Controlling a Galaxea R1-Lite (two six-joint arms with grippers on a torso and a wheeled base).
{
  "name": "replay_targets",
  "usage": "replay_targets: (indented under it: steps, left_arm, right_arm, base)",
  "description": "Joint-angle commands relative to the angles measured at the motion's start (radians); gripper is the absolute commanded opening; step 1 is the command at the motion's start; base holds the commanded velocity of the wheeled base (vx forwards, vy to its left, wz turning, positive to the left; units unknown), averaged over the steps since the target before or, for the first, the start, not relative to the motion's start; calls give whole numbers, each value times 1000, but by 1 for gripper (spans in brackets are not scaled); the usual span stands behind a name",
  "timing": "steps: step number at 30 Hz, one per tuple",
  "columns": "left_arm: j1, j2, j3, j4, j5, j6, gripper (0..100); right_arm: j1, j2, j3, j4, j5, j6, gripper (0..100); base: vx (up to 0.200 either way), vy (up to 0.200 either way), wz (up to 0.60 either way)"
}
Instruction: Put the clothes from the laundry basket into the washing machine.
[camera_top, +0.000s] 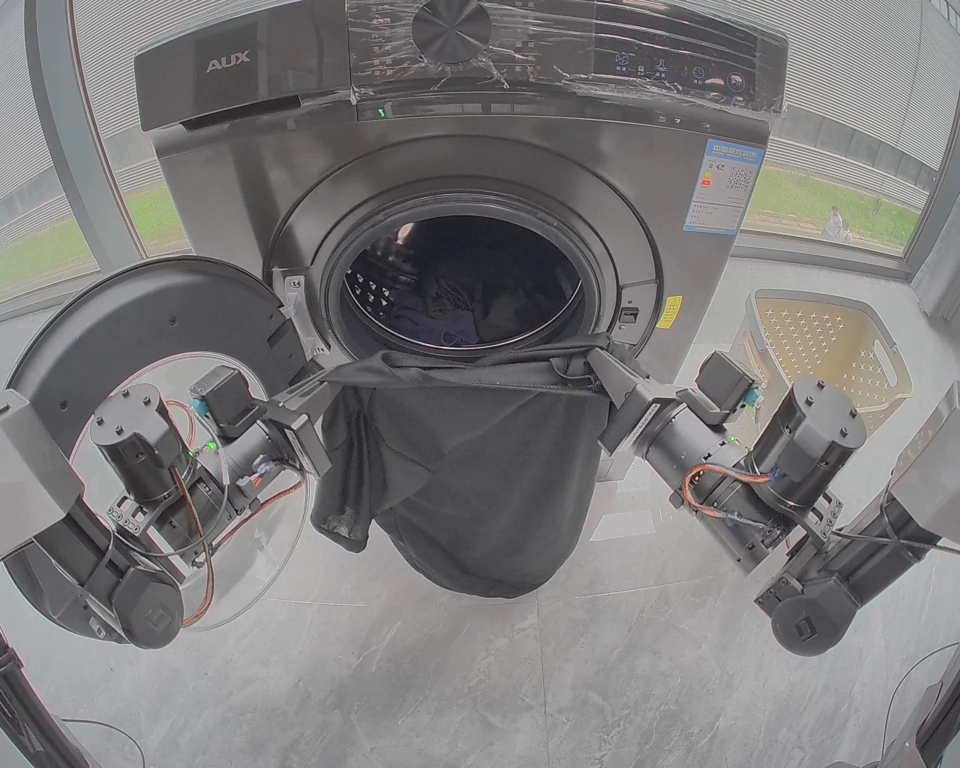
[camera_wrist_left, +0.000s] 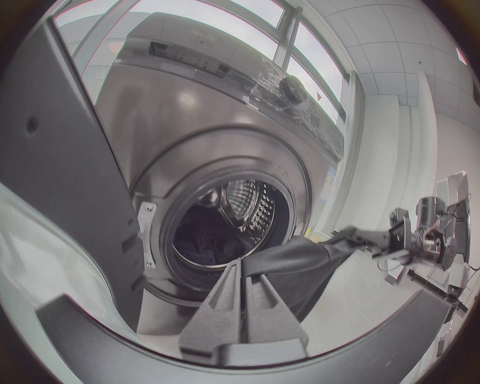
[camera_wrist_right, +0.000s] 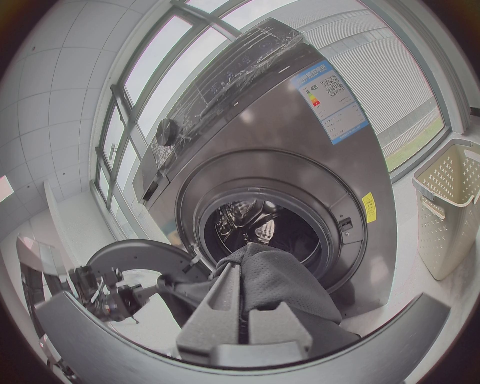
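A black garment (camera_top: 480, 470) hangs stretched between my two grippers just in front of the washing machine (camera_top: 460, 180) opening. My left gripper (camera_top: 318, 385) is shut on the garment's left top edge (camera_wrist_left: 280, 257). My right gripper (camera_top: 598, 362) is shut on its right top edge (camera_wrist_right: 280, 280). The cloth's upper hem lies along the lower rim of the drum opening (camera_top: 465, 285), and the rest droops toward the floor. Dark clothes lie inside the drum (camera_wrist_left: 210, 240). The beige laundry basket (camera_top: 825, 350) stands to the right of the machine (camera_wrist_right: 447, 200).
The machine's round door (camera_top: 150, 330) stands swung open at the left, behind my left arm. Grey tiled floor (camera_top: 520, 670) spreads in front. Large windows run behind the machine.
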Motion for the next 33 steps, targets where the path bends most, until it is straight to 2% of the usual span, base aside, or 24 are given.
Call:
replay_targets:
  steps: [1, 7, 12, 20, 22, 24, 29, 30, 33]
  left_arm:
    - [12, -30, -46, -8, 5, -3, 0]
    - [12, -72, -55, -9, 5, -23, 0]
    - [3, -76, -58, -8, 5, -21, 0]
    - [-1, -75, -56, -9, 2, -20, 0]
    - [-6, -76, -64, -9, 1, -18, 0]
    - [-14, -76, -61, -11, 1, -18, 0]
    - [-34, -81, -49, -12, 1, -16, 0]
    - [-34, -84, -49, -12, 1, -16, 0]
    - [-34, -92, -49, -11, 1, -16, 0]
  right_arm:
    - [13, 0, 48, 0, 2, -17, 0]
    - [25, 6, 65, 0, 1, -21, 0]
    - [28, 6, 106, 2, 7, -24, 0]
    - [46, 89, 109, 3, 7, -34, 0]
    - [66, 135, 146, 2, 5, -78, 0]
    - [74, 169, 158, 2, 5, -100, 0]
    - [105, 235, 109, 0, 7, -106, 0]
    - [112, 243, 97, 0, 5, -104, 100]
    - [120, 246, 77, 0, 4, -93, 100]
  base:
    - [0, 0, 0]
    - [0, 0, 0]
    - [0, 0, 0]
    - [0, 0, 0]
    - [0, 0, 0]
    - [0, 0, 0]
    - [0, 0, 0]
    - [0, 0, 0]
    - [0, 0, 0]
